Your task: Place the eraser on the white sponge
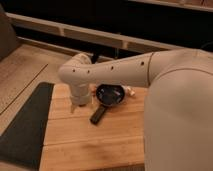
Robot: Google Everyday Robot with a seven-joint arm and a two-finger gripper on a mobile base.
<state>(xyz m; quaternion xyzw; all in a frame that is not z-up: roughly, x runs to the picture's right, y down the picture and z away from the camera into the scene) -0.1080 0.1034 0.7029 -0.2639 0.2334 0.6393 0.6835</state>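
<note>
Hanging over the wooden table [90, 145], the gripper [78, 103] is held just left of the black pan [110, 93].
It is partly open (the eraser cannot be found); a white sponge [131, 91] is glimpsed right of the pan.

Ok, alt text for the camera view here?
A white robot arm reaches over a wooden table, its hand pointing down beside a round black pan. A dark mat lies alongside the table; the eraser is not visible.
</note>
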